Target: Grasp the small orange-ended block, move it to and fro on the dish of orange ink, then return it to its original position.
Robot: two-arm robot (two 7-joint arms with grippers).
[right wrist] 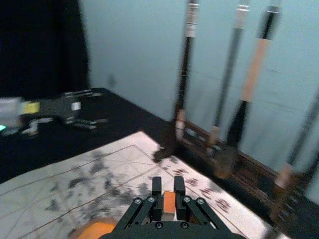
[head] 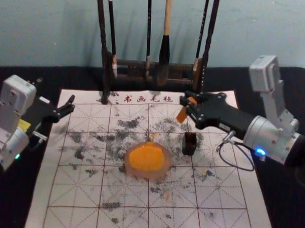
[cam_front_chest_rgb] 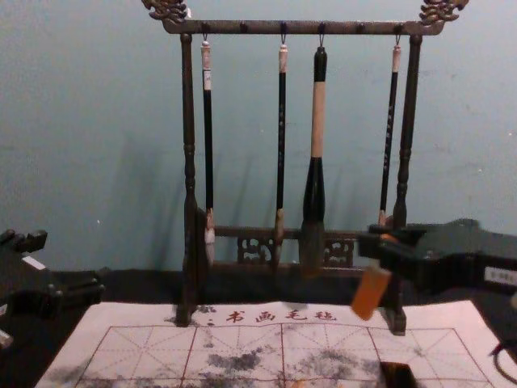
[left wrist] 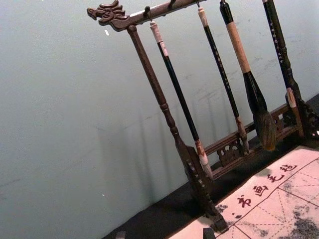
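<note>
Block, pinched by right fingers at the dish's one o'clock, needs gentle lowering; left fingers, spread, rest at ten.

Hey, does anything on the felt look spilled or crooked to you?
Yes. Dark smudges blotch the gridded calligraphy felt, mostly behind and beside the orange ink dish, like stray ink. The orange-ended block also hangs aslant in the right pincer.
</note>
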